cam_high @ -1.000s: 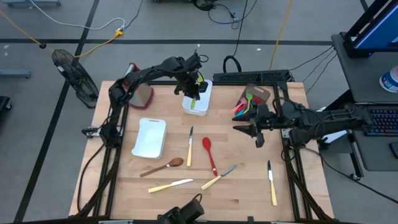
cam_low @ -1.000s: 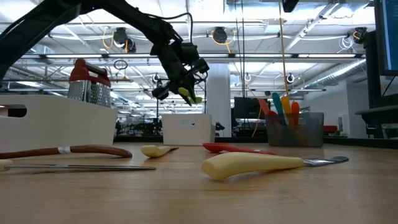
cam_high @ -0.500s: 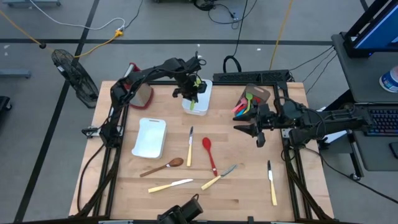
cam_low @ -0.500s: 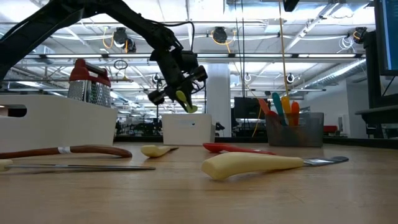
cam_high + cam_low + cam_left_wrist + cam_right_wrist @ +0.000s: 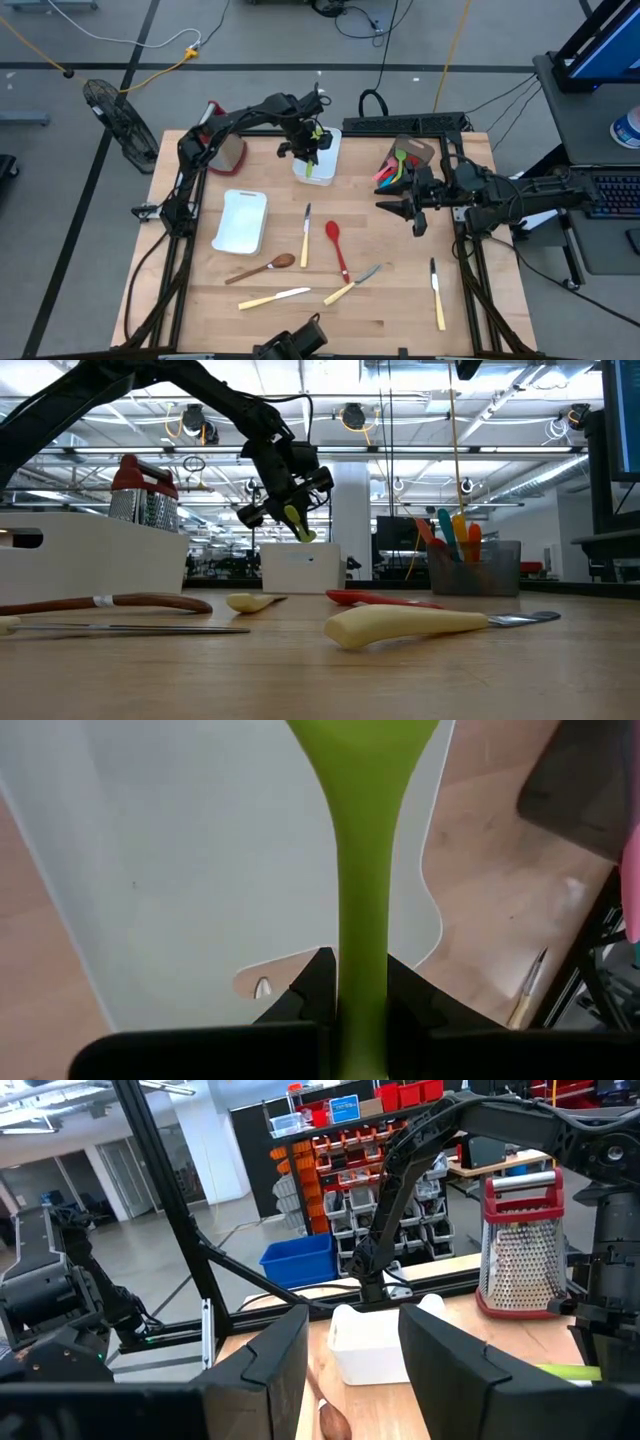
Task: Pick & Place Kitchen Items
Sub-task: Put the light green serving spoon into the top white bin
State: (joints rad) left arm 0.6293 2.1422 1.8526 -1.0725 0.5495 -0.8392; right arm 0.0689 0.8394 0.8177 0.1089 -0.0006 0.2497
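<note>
**Inspector:** Working left to right. The left gripper [image 5: 308, 146] hangs above the far white tub [image 5: 318, 157], its jaws clamped tight on the handle of a green utensil [image 5: 362, 880]. The left wrist view shows the handle pinched between the two fingers [image 5: 312, 992], with the tub's pale floor directly beyond it. In my judgement the step in hand is the placing of this item.

**Assessor:** What does the next move call for?

**Inspector:** Lowering the utensil until its head sits inside the tub walls, then opening the jaws. The item hangs at a slant in the low view, so it could catch the rim.

**Assessor:** The arm's pose?

**Inspector:** The left arm reaches from the table's left edge across to the far side, past the red-topped grater [image 5: 142, 491], wrist bent downward. The near white tub [image 5: 241, 221] lies flat to its left.

**Assessor:** And the remaining items?

**Inspector:** Mid-table lie a wooden spoon [image 5: 262, 268], a red spoon [image 5: 337, 246] and four cream-handled knives [image 5: 273, 298], all loose on the wood. Further right, the brown holder [image 5: 412, 153] has several coloured utensils standing in it.

**Assessor:** The right side?

**Inspector:** The right gripper [image 5: 407, 213] waits just beside the holder, above the table, jaws parted and holding nothing.
</note>
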